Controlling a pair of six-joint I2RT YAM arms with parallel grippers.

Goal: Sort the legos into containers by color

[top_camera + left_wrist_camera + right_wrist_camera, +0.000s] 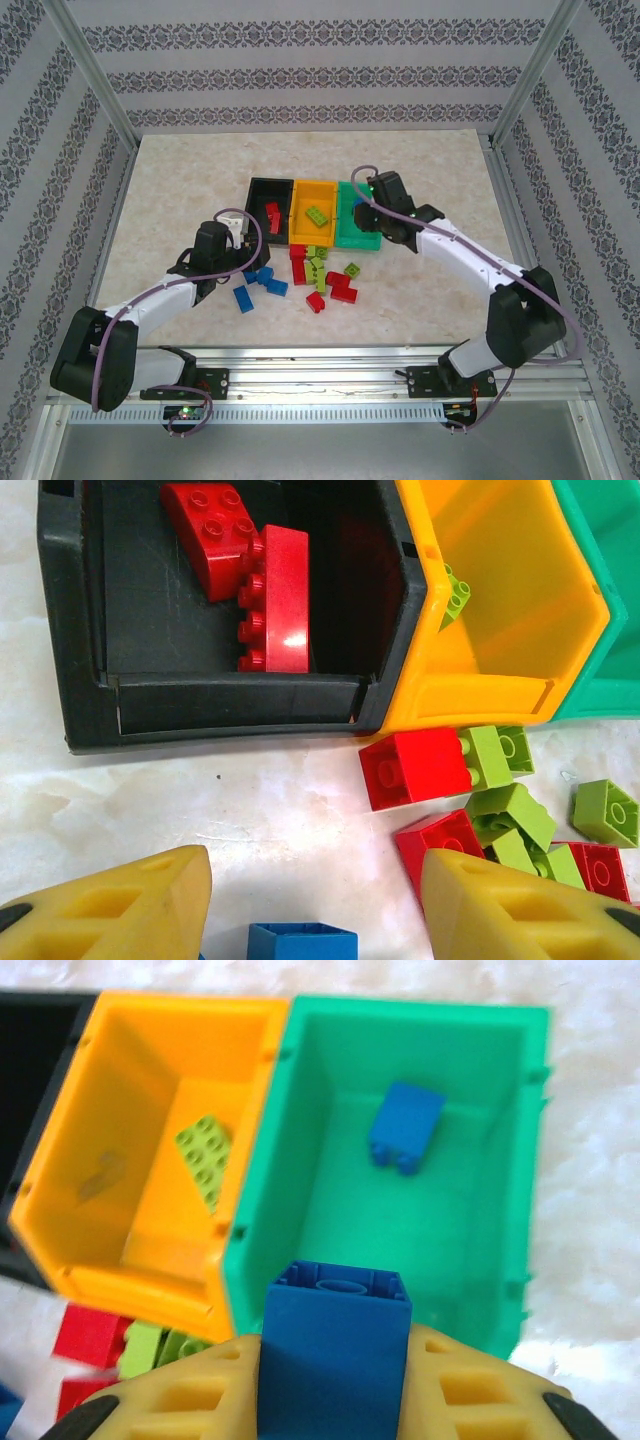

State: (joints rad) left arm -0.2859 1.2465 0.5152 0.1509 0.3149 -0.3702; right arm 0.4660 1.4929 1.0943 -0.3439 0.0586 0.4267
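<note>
Marbled, pale stone-look worktop (180, 180) carries everything, fenced in by patterned walls. On it the small studded plastic legos (322, 275), in red, lime green and blue, lie loose in a heap just in front of three open-top rectangular plastic containers set touching in a row: black bin (230, 710), orange-yellow bin (180, 1002) and green bin (420, 1008). Two glossy red bricks (250, 570) lie in the black one, a lime green brick (205, 1155) in the orange-yellow, and a blue brick (405, 1127) in the green, so blue seemingly belongs there. That is likely why the right fingers (170, 1400), ribbed yellow pads, hover over the green bin's near wall, clamped on another blue block (335, 1345) with its hollow underside toward the camera. The left fingers (110, 910) stand apart, low over the worktop, straddling a loose blue piece (300, 942), probably the next pick.
</note>
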